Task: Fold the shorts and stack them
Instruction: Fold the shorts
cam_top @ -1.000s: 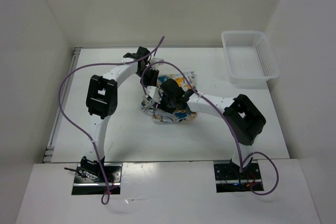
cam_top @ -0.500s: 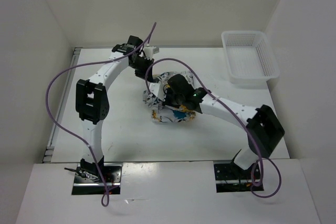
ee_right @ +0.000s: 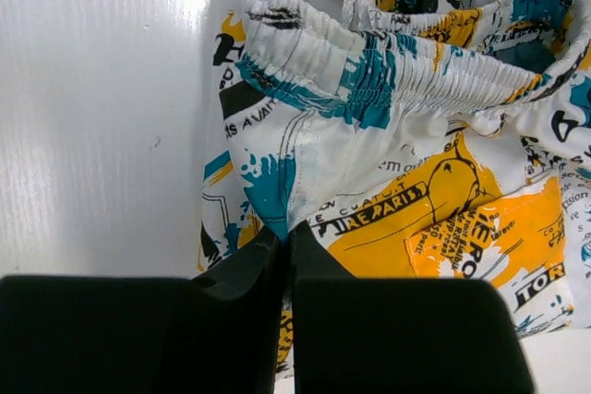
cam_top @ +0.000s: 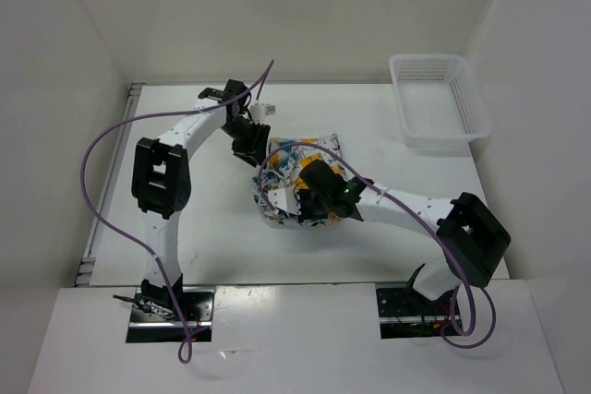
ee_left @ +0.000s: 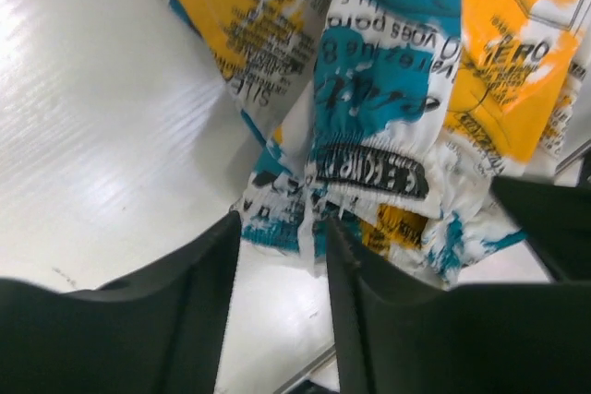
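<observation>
Pinching the shorts (ee_right: 388,136) at an edge, right gripper (ee_right: 284,239); left gripper (ee_left: 280,228) parted.

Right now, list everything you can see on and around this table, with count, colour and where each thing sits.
shorts: one, white with teal, yellow-orange and black print, crumpled at mid-table
basket: one, white plastic mesh, far right corner of the table
table: one, white, under everything
cables: two, purple, one looping along each arm
left arm: one, white and black, near-left base to the shorts' far side
right arm: one, white and black, near-right base to the shorts' near side
left gripper: one, black, open at the shorts' edge
right gripper: one, black, shut on a fold of the shorts
</observation>
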